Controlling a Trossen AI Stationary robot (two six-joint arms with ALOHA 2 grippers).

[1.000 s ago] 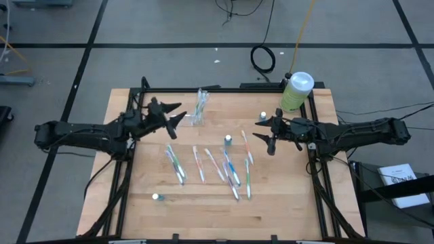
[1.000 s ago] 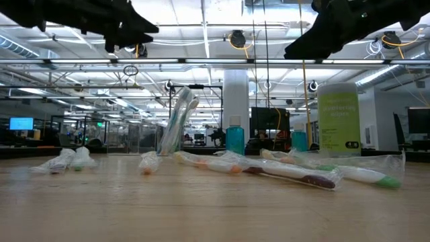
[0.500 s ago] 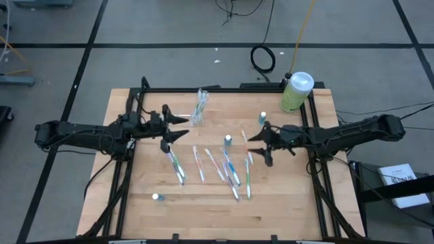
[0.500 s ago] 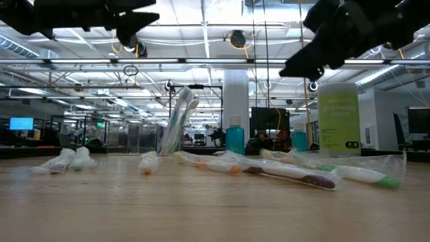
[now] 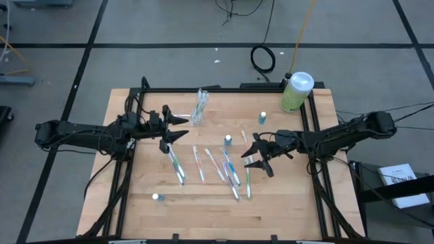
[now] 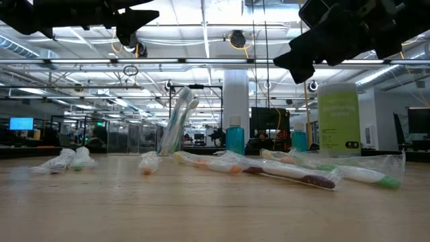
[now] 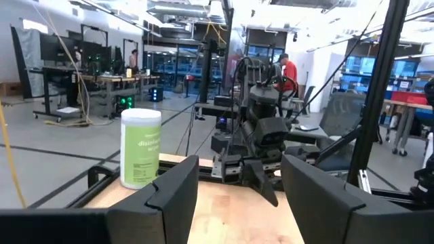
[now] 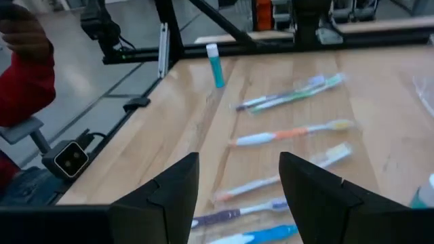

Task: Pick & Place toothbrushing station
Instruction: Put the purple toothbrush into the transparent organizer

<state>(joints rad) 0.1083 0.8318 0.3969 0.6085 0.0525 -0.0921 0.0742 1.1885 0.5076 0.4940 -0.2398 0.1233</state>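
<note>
Right pincer has swung down over the wrapped toothbrushes, fingers spread and empty; left pincer hovers released beside the toothbrushing station at the surface's far edge. Best approach: straddle one compartment wall squarely, then close gently.

- The left end effector hangs high above the bench, touching nothing.
- Below it and off toward the middle, the toothbrushing station stands on the bench, a clear upright holder with toothbrushes leaning in it.
- The right end effector hangs high as well, clear of everything.
- Beneath it, wrapped toothbrushes lie flat on the bench.
- Beyond them and just to its outer side stands a green bottle.
</note>
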